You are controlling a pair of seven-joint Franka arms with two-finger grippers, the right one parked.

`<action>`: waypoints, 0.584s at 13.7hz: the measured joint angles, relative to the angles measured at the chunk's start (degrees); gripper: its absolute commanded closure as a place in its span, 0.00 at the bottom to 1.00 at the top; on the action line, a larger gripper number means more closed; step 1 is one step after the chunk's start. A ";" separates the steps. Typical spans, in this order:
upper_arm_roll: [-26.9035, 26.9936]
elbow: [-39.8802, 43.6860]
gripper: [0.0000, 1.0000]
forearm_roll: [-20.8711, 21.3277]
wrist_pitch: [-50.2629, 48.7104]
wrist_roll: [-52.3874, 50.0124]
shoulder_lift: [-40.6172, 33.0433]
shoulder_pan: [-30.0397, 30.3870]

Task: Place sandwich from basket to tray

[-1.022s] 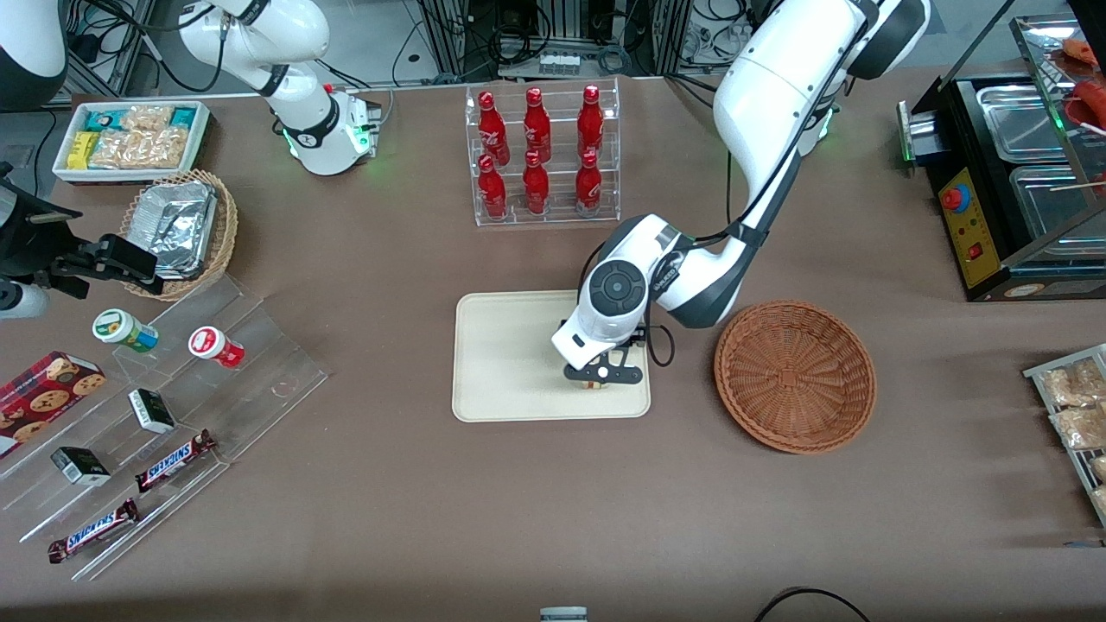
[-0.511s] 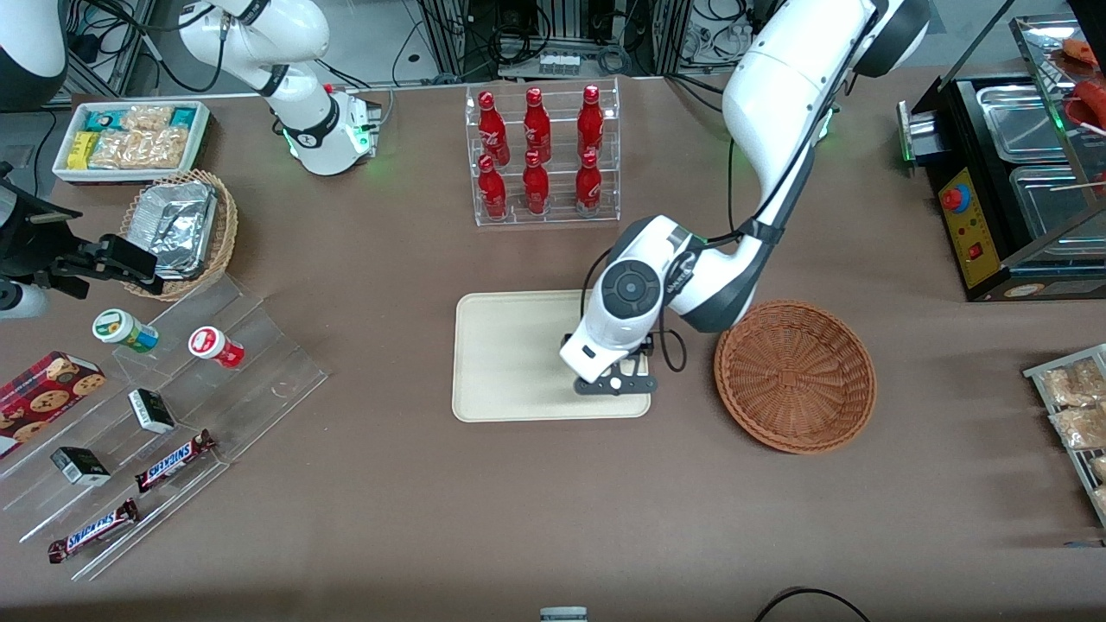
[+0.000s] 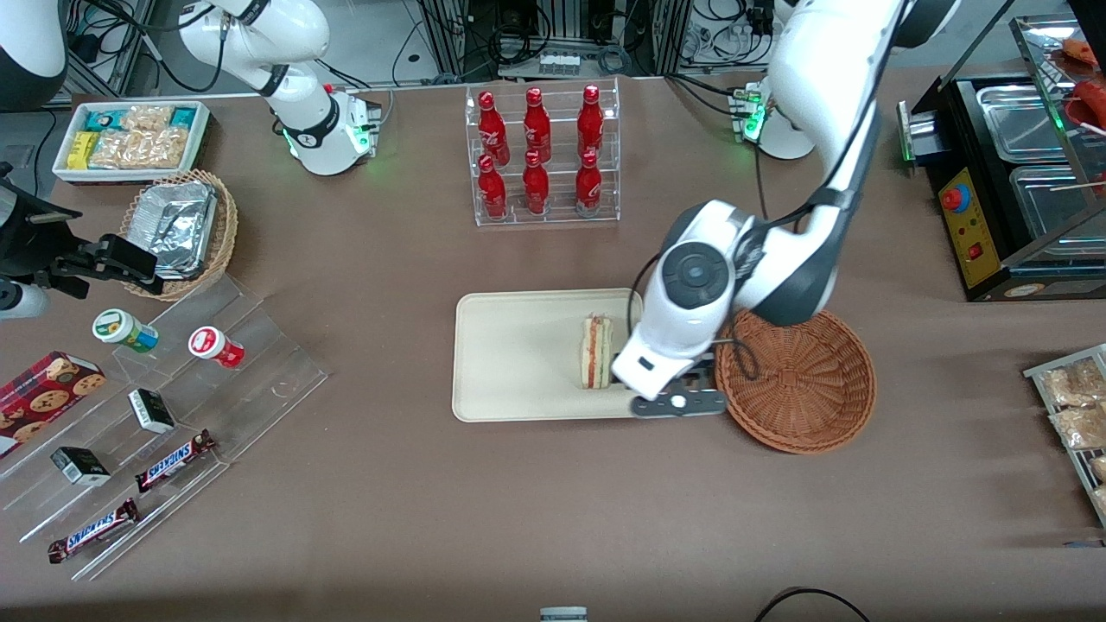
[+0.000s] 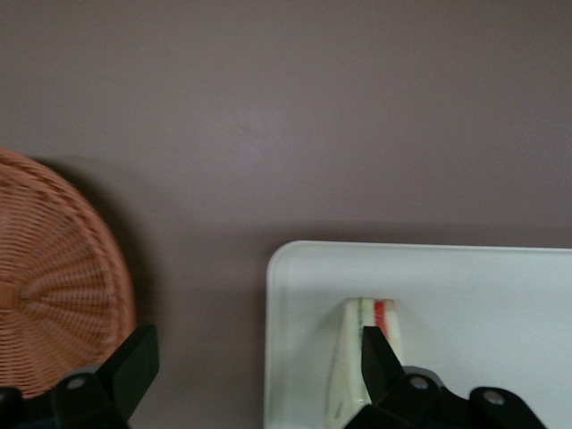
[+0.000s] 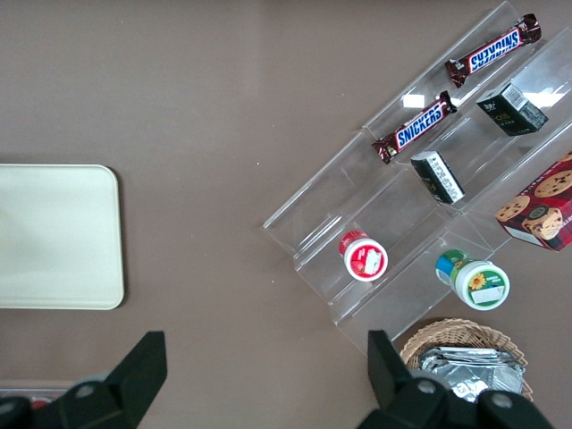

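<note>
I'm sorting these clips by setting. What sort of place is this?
Probably a lab mock-up of a snack counter: red bottles racked, Snickers bars on display steps, cabling along the table's back edge. The gripper, jaws open, hangs between tray and basket.

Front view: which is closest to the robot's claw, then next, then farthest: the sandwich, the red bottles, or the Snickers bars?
The claw hangs open between tray and basket.
1. Sandwich, standing on the tray beside the claw.
2. Red bottles, in their clear rack farther from the camera.
3. Snickers bars, toward the parked arm's end.
</note>
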 measured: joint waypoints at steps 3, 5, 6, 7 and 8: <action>0.40 0.07 0.00 -0.02 -5.34 1.71 -3.32 5.07; 0.47 0.07 0.00 -0.06 -7.26 3.75 -5.29 8.11; 0.52 0.08 0.00 -0.27 -8.89 5.12 -6.20 9.52; 0.54 0.08 0.00 -0.85 -10.35 6.74 -7.09 11.10; 0.56 0.08 0.00 -1.54 -11.40 8.84 -7.91 12.82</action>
